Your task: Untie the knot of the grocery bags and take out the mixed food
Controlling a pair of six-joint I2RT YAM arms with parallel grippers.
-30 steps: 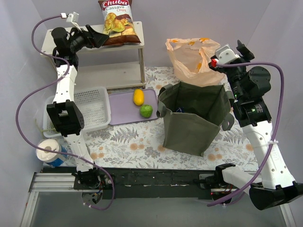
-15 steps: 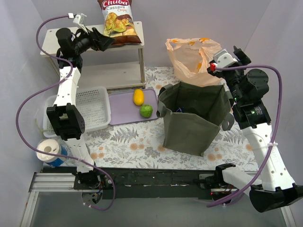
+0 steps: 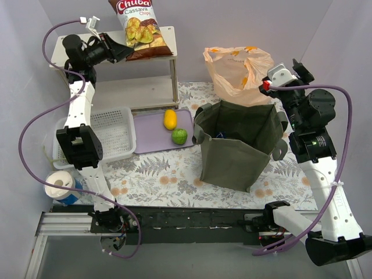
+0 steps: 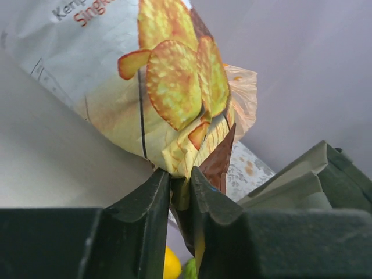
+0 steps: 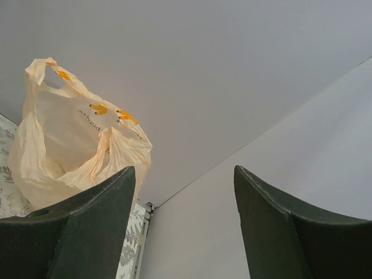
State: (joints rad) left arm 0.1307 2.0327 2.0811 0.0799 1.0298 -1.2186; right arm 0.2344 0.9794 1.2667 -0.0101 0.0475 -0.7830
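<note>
Left fingers (image 4: 142,226) pinch the chips bag (image 4: 168,87) by its bottom edge.
Right fingers (image 5: 81,232) stand wide, holding nothing, near the plastic bag (image 5: 58,145) behind the tote (image 3: 235,145).

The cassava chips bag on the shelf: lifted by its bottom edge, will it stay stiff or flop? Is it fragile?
The chips bag will probably flop and swing, since the left tool pinches only its thin bottom edge. It looks puffy, so likely light for its size. Squeezing its body could crush the chips.

Table (image 3: 163,174): tote (image 3: 235,154), tray (image 3: 152,138), basket (image 3: 113,132), grocery bag (image 3: 232,72)
</note>
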